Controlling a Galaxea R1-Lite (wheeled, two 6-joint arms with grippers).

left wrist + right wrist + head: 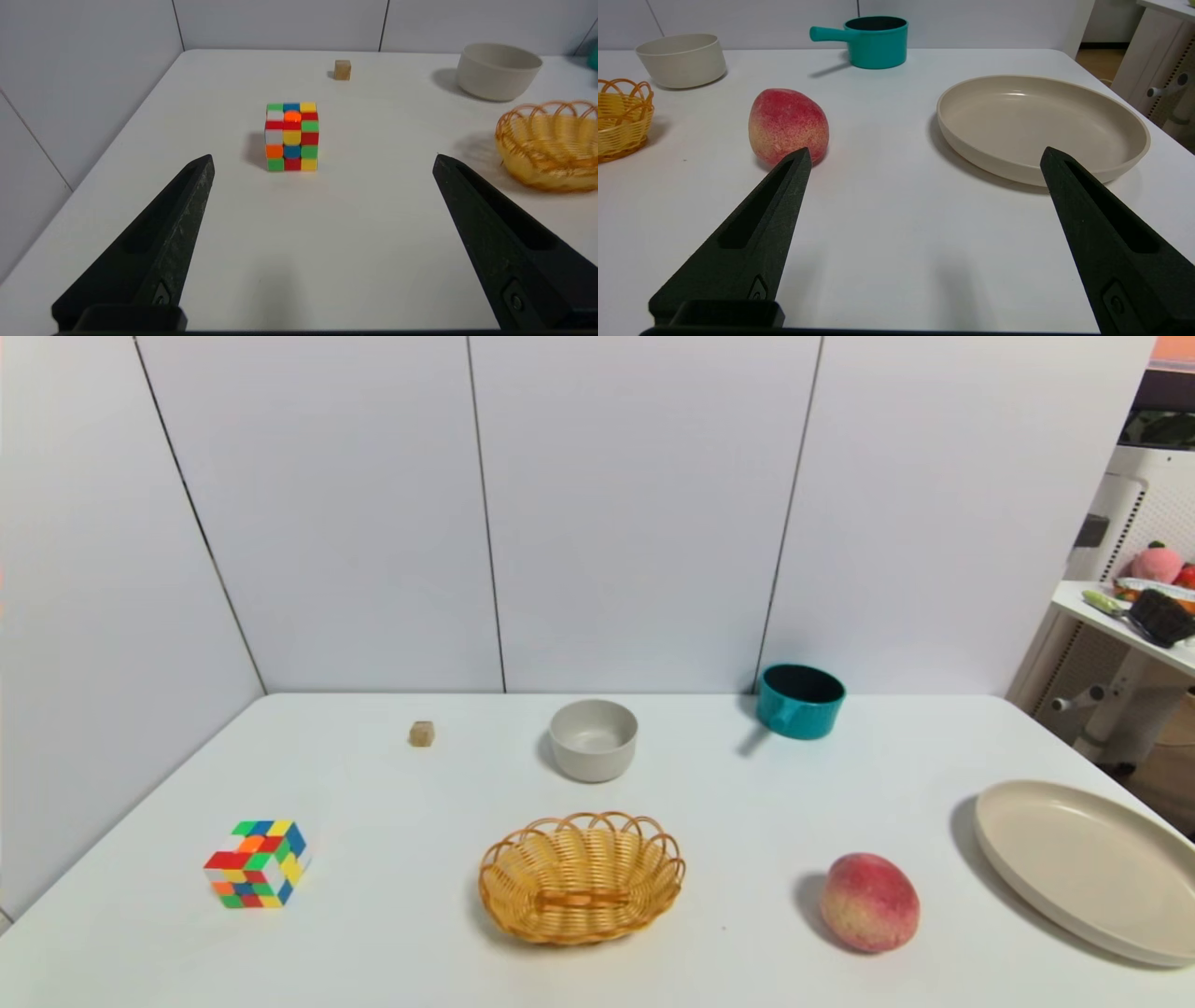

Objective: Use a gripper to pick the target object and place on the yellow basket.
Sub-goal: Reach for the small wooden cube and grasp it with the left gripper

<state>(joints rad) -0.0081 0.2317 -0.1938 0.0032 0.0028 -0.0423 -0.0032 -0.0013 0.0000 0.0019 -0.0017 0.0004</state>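
The left black gripper hangs above the near left part of the white table, its two fingers spread wide with nothing between them. Beyond its fingertips stands the multicoloured puzzle cube, near the table's left edge. The right black gripper hangs above the near right part of the table, likewise spread wide and holding nothing. One of its fingers points at the red-and-yellow peach; the other points at the shallow cream round plate by the right edge.

The tiny light-brown cube rests on the table toward the far left corner, well apart from both grippers and from the puzzle cube. The golden-yellow oval wicker basket sits near the middle of the near edge and holds nothing. Behind the basket stands the plain grey-white bowl. The teal pot with a side handle stands at the far edge, toward the right.
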